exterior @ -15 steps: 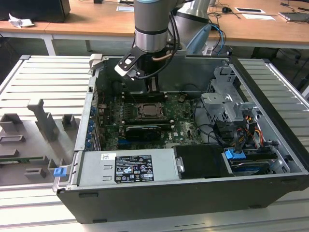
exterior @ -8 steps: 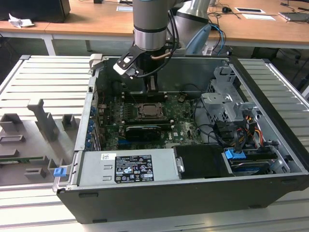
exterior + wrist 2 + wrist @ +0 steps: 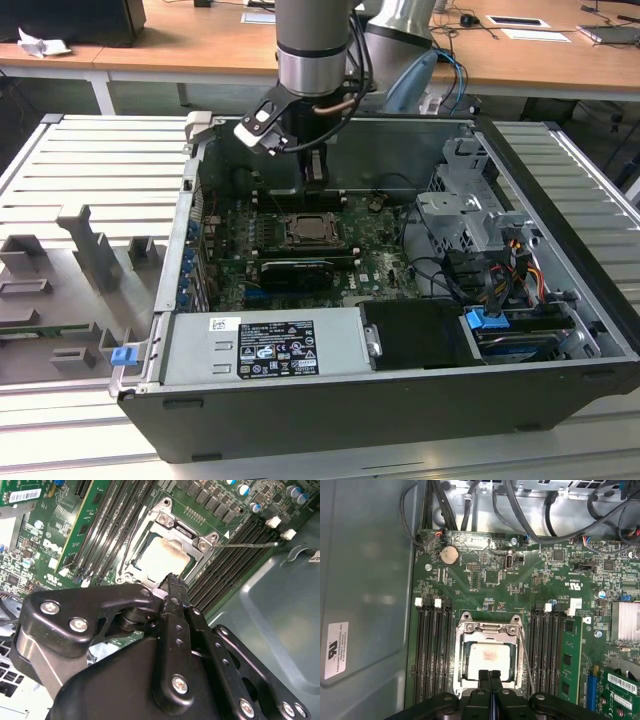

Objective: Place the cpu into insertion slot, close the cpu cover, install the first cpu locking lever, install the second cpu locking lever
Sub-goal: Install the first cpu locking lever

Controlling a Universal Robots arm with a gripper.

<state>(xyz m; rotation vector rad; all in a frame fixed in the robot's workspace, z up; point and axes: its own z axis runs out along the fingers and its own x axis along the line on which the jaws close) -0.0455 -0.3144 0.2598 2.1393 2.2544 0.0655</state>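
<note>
The hand (image 3: pixel 490 676) is seen drawn fully together in the first wrist view, its two black fingers (image 3: pixel 484 681) pressed side to side with nothing gripped between them. The tips are held low over the near edge of the socket (image 3: pixel 462 680); whether metal is actually being touched cannot be told.

Just past the tips, the cpu (image 3: pixel 489 658) is found seated flat in the socket, its dull beige face showing through the square window of the cover (image 3: pixel 490 628). The cover is laid down around it, a silvery frame on all sides. In the second wrist view the same is shown: the hand (image 3: pixel 172 580) at the rim of the cover (image 3: pixel 186 534), with the cpu (image 3: pixel 159 556) framed inside it.

A thin wire lever (image 3: pixel 250 544) is seen reaching out from a corner of the socket across the memory slots (image 3: pixel 235 555).

Further out, the green board (image 3: pixel 485 580) is flanked by black memory slots on both sides of the socket. In the exterior view the arm (image 3: pixel 310 50) is lowered straight into the open case (image 3: pixel 400 400), the hand (image 3: pixel 315 172) poised just above the board, and the case is rested on a slatted metal table (image 3: pixel 90 170).
</note>
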